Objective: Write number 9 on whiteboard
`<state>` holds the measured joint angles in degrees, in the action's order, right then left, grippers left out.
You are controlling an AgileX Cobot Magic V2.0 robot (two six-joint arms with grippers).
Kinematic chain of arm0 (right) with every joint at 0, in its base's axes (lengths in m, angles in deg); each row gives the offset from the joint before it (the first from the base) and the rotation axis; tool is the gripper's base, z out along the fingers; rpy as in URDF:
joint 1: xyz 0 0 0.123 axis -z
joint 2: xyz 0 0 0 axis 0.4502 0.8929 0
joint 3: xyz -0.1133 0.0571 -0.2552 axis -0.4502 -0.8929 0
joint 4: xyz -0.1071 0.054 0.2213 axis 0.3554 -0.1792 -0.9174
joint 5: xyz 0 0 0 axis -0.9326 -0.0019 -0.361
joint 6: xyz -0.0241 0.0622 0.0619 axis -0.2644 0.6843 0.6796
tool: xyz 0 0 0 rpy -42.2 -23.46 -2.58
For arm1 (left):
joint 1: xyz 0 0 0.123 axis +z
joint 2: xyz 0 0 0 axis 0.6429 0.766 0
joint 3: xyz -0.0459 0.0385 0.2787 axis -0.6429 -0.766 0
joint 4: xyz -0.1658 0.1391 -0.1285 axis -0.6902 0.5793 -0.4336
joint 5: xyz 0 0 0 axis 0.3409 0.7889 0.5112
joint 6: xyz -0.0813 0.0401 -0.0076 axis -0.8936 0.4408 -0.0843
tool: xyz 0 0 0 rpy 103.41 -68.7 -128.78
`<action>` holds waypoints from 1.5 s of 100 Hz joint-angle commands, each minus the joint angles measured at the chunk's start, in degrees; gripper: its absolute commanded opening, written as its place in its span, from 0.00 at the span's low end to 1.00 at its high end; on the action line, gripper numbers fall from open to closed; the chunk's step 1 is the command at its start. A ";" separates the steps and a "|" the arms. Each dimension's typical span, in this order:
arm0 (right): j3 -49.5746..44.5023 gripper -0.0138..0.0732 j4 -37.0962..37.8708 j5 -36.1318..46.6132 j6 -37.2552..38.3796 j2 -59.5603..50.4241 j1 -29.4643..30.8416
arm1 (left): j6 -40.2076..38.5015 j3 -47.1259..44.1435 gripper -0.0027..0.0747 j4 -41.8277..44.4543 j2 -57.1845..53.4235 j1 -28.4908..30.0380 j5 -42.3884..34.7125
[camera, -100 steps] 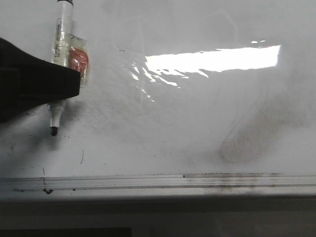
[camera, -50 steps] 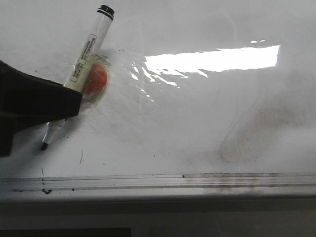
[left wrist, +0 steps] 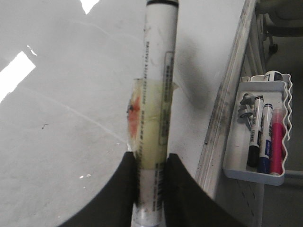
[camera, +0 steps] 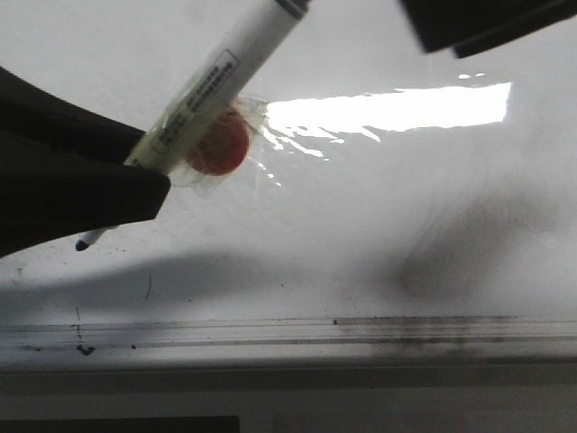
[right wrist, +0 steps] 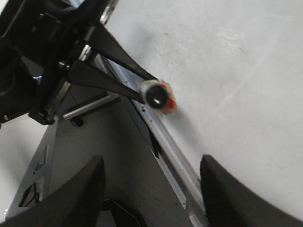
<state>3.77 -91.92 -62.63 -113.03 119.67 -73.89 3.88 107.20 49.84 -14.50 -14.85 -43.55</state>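
Looking from the near edge, a silvery rail (camera: 361, 329) runs along the whiteboard (camera: 361, 262), and the white surface beyond it carries only grey smudges, specks and a bright glare patch; no drawn 9 shows anywhere on it, so I judge the writing not yet begun, or at least nothing of it visible. Toward the near left corner, the left gripper (camera: 135, 180) is clamped on a marker (camera: 212, 86), its barrel wrapped in clear tape with an orange-red blob (camera: 219, 144) beside it; the marker lies steeply slanted, its dark tip (camera: 83, 244) poking out below the fingers, close over the board, though whether it touches I cannot tell. Farther off, at the far right, the right gripper (right wrist: 147, 189) hangs with its fingers spread wide and nothing between them, facing the marker's butt end. Off the board's side, the left wrist view shows a white tray (left wrist: 255, 172) holding spare markers (left wrist: 262, 142). Left to do: the loop and the tail, the whole figure.
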 commanded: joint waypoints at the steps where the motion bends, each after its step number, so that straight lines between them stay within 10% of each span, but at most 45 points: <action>1: 2.15 0.60 -1.26 8.75 -0.86 3.01 -3.34 | -0.04 1.40 0.01 0.81 -0.63 -0.18 -4.41; 42: 2.15 0.58 -3.97 17.85 -0.86 9.81 -5.87 | -0.04 1.40 0.01 2.62 -0.63 -0.18 -5.19; 85: 2.15 0.08 -5.61 18.16 -0.76 13.06 -5.87 | -0.04 1.40 0.01 3.74 -0.63 -0.18 -5.82; 115: 2.15 0.08 -5.61 17.44 -0.86 13.06 -5.87 | -0.14 1.40 0.42 -0.42 -1.16 -0.18 -5.22; 150: 7.13 0.10 -5.70 12.05 1.44 9.75 -1.96 | -0.14 1.40 0.42 -14.14 -20.16 2.24 5.84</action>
<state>6.57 -97.24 -51.33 -111.91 131.42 -77.95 4.10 106.85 39.71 -29.78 -13.92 -35.63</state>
